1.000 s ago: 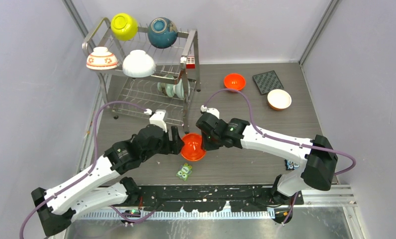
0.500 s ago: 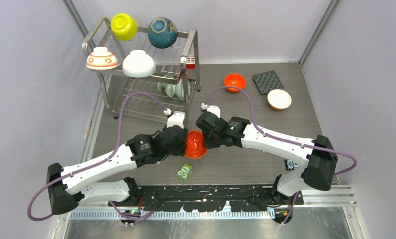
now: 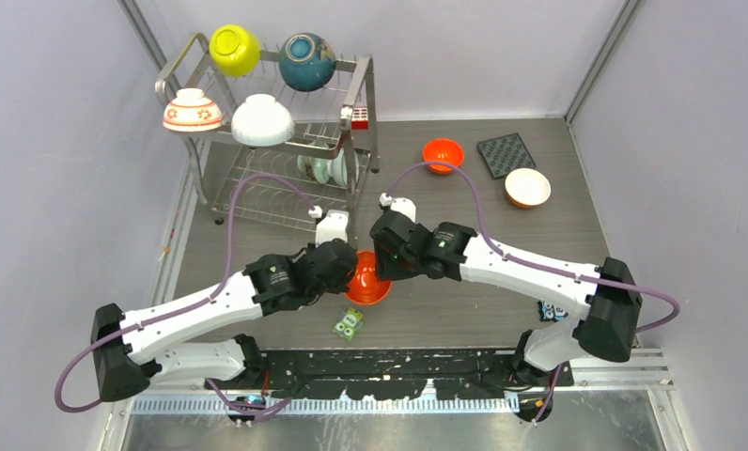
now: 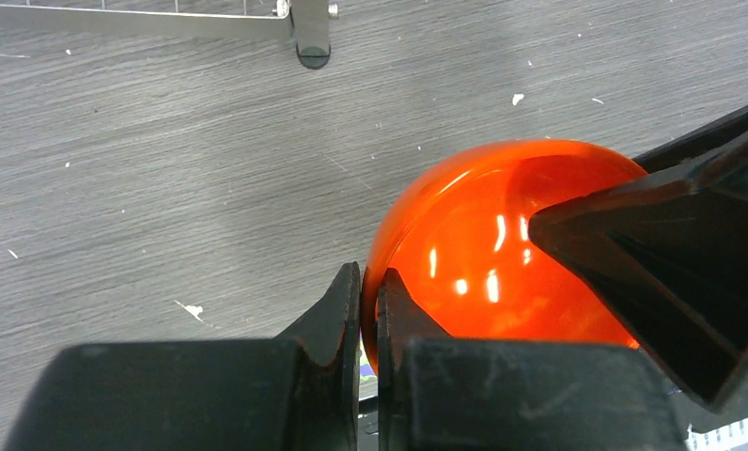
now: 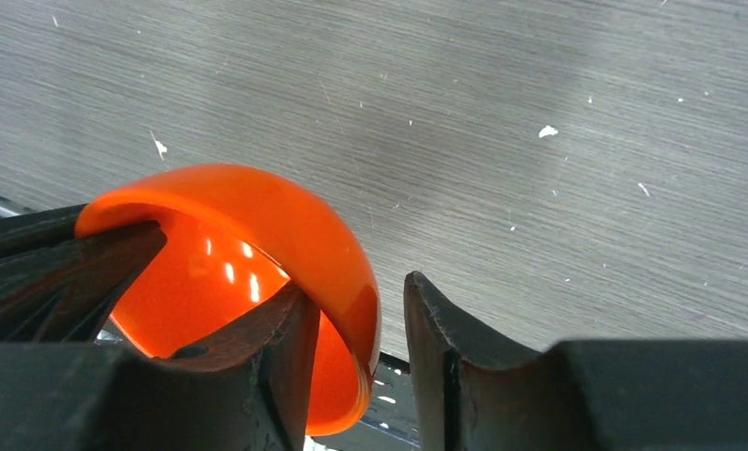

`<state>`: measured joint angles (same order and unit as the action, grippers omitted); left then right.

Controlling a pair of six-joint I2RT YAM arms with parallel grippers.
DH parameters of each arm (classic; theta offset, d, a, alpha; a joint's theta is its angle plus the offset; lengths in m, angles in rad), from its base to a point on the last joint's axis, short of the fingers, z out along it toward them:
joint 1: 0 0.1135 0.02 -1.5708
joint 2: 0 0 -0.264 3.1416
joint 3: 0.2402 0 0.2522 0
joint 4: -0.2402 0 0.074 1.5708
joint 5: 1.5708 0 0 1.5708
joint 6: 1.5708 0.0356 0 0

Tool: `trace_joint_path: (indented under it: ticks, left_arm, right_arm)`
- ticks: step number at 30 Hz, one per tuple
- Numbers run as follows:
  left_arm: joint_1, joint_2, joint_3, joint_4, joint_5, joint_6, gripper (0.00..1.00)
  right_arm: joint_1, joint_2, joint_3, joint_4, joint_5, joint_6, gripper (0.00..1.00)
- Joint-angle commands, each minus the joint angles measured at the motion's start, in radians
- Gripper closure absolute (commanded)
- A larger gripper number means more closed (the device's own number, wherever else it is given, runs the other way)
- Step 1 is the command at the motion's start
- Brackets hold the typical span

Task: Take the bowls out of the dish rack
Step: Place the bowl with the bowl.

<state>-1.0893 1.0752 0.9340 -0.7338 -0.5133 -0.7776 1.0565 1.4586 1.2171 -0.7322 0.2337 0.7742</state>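
An orange bowl [image 3: 368, 280] is held tilted well above the table between both arms. My left gripper [image 3: 352, 272] is shut on its rim, one finger inside and one outside, which the left wrist view shows on the bowl [image 4: 483, 244] at the gripper [image 4: 368, 296]. My right gripper [image 3: 381, 267] is open around the opposite rim. In the right wrist view the bowl [image 5: 257, 216] leans on the inner finger of that gripper [image 5: 361, 315], with a gap to the outer one. The dish rack [image 3: 356, 89] holds yellow-green [image 3: 235, 49], teal [image 3: 306, 61], flowered [image 3: 193, 110], white [image 3: 262, 119] and pale green [image 3: 319, 167] bowls.
Another orange bowl [image 3: 443, 153], a white-lined bowl [image 3: 527, 187] and a dark square mat [image 3: 506, 154] lie at the back right. A small green item [image 3: 349, 324] sits near the front edge. A rack leg [image 4: 311, 38] stands beyond the held bowl.
My left arm swung in to the bowl's left rim and its jaws shut on it. The right jaws, shut on the rim before, have opened.
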Motion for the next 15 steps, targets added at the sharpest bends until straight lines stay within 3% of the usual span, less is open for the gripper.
trace_joint_path:
  ticks: [1, 15]
  left_arm:
    - [-0.003, -0.024, -0.008, 0.038, -0.008, -0.03, 1.0]
    - [-0.004, 0.011, 0.002, -0.007, -0.01, -0.202, 1.0]
  right_arm:
    - [-0.001, -0.072, -0.008, 0.055, 0.054, -0.005, 0.55]
    - [0.005, -0.086, -0.027, 0.068, 0.136, -0.001, 0.59]
